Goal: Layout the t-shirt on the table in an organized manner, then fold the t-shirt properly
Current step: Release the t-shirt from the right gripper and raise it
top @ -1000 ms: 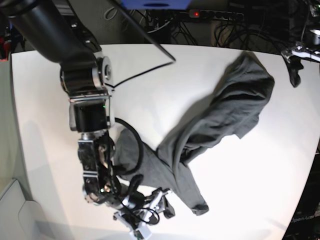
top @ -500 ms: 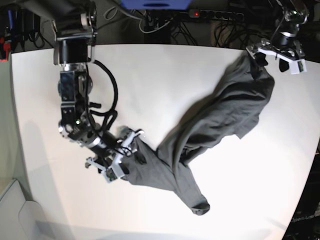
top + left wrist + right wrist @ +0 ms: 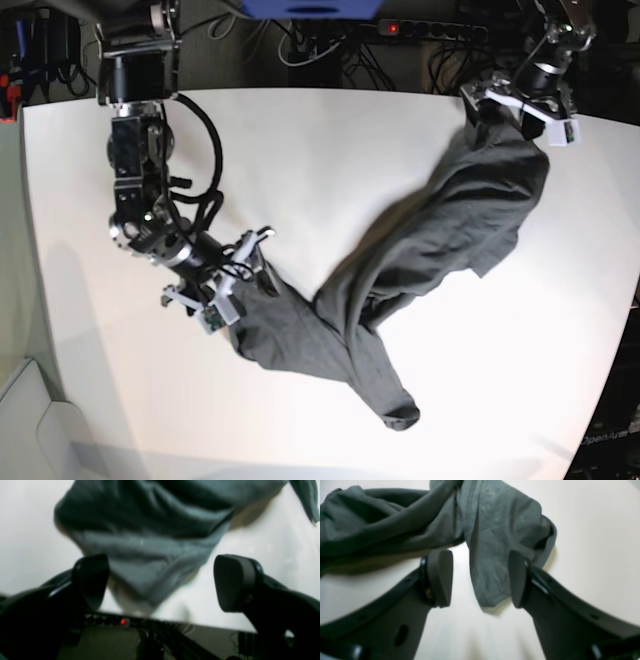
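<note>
Claw on the right arm (image 3: 228, 283) stands open, we note, straddling the near-left end of the t-shirt (image 3: 440, 240), nothing gripped. Left claw (image 3: 515, 105) gapes wide over the far corner. Shirt sprawls bunched diagonally across the white surface (image 3: 330, 160).

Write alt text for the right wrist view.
The open right gripper straddles a hemmed corner of the dark grey t-shirt lying on the white table, its two dark pads either side of the cloth. The rest of the shirt bunches in folds toward the upper left.
</note>
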You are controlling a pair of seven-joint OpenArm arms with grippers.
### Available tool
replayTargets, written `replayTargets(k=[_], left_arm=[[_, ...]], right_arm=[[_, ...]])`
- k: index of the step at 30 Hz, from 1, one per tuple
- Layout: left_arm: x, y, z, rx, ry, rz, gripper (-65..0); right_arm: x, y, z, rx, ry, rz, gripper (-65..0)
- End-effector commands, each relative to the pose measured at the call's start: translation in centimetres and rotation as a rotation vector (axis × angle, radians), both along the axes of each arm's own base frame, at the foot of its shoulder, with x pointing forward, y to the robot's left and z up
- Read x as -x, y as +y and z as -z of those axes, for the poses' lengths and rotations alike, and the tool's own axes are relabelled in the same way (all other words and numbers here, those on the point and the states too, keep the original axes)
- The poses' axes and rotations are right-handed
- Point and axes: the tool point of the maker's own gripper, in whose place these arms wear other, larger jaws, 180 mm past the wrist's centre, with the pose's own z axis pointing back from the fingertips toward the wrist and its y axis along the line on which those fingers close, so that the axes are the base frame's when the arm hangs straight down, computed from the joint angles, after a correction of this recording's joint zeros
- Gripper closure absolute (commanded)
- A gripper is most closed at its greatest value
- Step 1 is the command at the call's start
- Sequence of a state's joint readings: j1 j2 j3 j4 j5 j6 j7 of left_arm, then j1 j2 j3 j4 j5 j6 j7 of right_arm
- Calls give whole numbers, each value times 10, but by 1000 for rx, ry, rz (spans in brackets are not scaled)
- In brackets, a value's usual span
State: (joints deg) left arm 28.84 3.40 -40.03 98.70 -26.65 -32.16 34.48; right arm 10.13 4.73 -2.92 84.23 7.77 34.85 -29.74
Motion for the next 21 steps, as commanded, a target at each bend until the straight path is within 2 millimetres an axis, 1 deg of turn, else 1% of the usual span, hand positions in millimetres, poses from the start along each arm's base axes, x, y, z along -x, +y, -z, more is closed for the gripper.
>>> replayTargets(k=[1, 7, 10, 12, 13, 16, 20, 21], left_arm=[[0, -1, -6, 6, -27, -7, -650], [13, -2, 1, 11, 8, -8, -650], [14, -2, 3, 15, 13, -10, -650], [14, -2, 8, 26, 21, -16, -650], [12, -2, 11, 35, 22, -20, -650], [9, -4, 14, 53, 19, -24, -650], [3, -18, 14, 74, 11, 1, -650], [2, -19, 14, 74, 9, 2, -650]], right_arm=[[-10, 2, -21, -31, -65, -4, -335], [-9, 3, -20, -34, -62, -4, -335], [-9, 4, -20, -34, -61, -4, -334], [-7, 4, -18, -34, -55, -4, -334], [-3, 4, -13, -34, -42, -4, -334], [2, 4, -7, -34, -25, -4, -334], [13, 3, 5, -31, 5, -3, -334], [13, 3, 6, -31, 7, -3, -334]])
